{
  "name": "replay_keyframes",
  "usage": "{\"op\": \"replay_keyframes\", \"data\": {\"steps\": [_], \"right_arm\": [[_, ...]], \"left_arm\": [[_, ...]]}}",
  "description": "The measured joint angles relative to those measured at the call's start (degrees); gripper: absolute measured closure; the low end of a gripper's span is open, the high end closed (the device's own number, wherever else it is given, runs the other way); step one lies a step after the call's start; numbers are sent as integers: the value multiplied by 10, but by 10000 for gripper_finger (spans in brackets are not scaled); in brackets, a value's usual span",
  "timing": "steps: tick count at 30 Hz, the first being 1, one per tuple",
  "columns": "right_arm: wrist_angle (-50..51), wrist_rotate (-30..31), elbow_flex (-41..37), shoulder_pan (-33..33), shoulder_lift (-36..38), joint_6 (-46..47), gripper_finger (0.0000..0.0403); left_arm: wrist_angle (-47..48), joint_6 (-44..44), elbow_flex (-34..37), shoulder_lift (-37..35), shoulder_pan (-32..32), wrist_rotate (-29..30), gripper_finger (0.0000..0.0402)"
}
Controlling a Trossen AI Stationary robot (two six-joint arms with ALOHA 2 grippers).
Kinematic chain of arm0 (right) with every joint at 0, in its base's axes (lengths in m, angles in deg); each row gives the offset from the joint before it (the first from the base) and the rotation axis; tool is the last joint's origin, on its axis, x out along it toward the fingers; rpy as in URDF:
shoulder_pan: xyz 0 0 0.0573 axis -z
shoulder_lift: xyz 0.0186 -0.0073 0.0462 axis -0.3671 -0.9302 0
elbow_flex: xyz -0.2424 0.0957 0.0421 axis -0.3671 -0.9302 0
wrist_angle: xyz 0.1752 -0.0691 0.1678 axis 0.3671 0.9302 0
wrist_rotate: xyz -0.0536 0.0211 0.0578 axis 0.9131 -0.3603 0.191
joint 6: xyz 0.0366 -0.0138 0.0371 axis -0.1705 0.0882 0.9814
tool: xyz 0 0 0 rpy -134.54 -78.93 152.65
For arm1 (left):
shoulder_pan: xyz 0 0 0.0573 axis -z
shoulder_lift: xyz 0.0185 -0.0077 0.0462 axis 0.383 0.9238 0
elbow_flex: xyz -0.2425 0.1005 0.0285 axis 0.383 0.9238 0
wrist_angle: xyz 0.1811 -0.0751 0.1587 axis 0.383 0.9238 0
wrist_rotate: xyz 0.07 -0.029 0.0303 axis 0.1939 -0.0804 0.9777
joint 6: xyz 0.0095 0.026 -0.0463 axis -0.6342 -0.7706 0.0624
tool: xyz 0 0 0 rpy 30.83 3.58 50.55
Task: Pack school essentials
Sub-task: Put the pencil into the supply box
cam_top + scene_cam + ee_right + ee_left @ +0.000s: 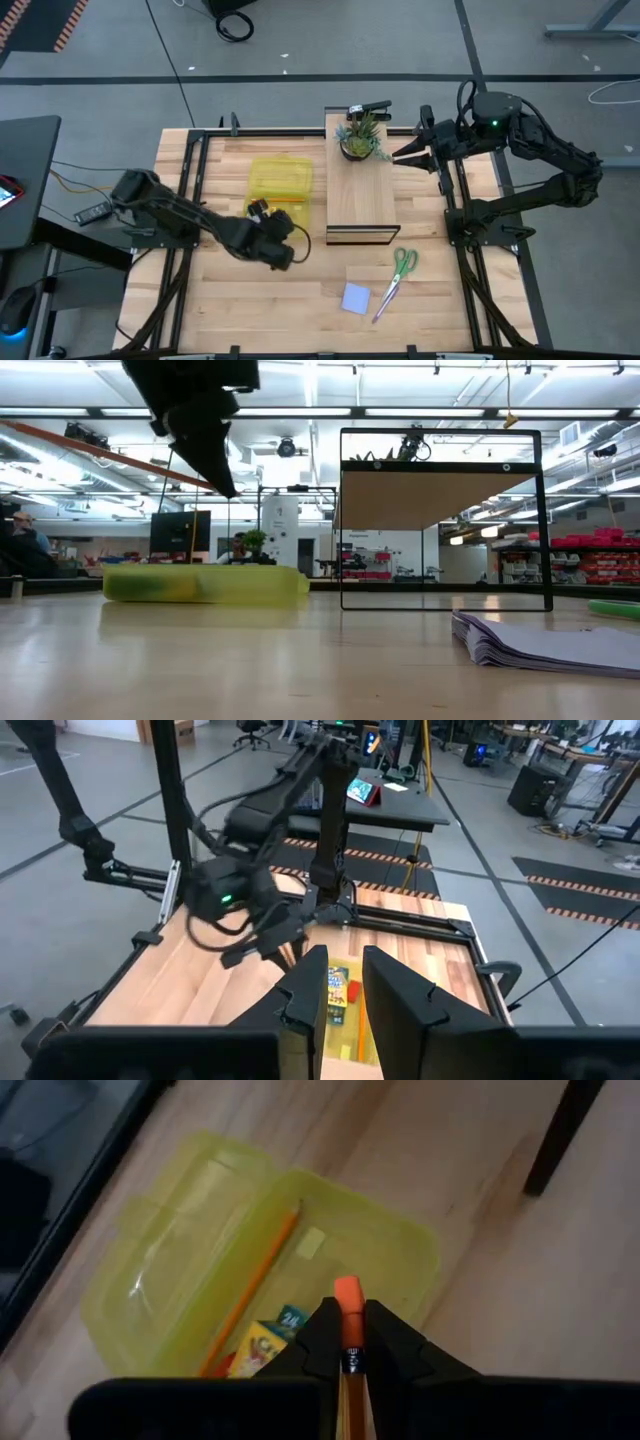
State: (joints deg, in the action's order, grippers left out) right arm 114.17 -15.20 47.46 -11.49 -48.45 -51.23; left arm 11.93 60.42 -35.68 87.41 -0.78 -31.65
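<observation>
A pencil (349,1330), its orange eraser end up, sits pinched between the fingers of the left gripper (350,1342), which hovers just above the open translucent yellow case (250,1270), presumably to drop it in. Inside the case already lie another orange pencil (255,1280) and a crayon box (262,1352). On the table beyond the case, well apart from it, wait the green-handled scissors (397,275) and the light blue sticky-note pad (356,298). The right gripper (400,152) idles by the potted plant (360,135), fingers narrowly apart, empty.
</observation>
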Motion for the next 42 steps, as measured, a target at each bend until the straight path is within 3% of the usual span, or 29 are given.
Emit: {"op": "replay_keyframes", "data": {"steps": [7,18,29,36,42], "right_arm": [[-2,11,0,0,0,24,329],[-33,18,0,5,0,50,329],[-74,23,0,30,0,94,329],[-98,56,0,30,0,104,329],[-105,58,0,30,0,113,329]], "left_arm": [[-90,-163,81,-85,-63,-82,373],[-191,-323,163,-151,-139,-198,371],[-287,-464,220,-157,-236,-306,369],[-401,-508,268,-152,-317,-338,367],[-468,-532,297,-148,-362,-406,368]]}}
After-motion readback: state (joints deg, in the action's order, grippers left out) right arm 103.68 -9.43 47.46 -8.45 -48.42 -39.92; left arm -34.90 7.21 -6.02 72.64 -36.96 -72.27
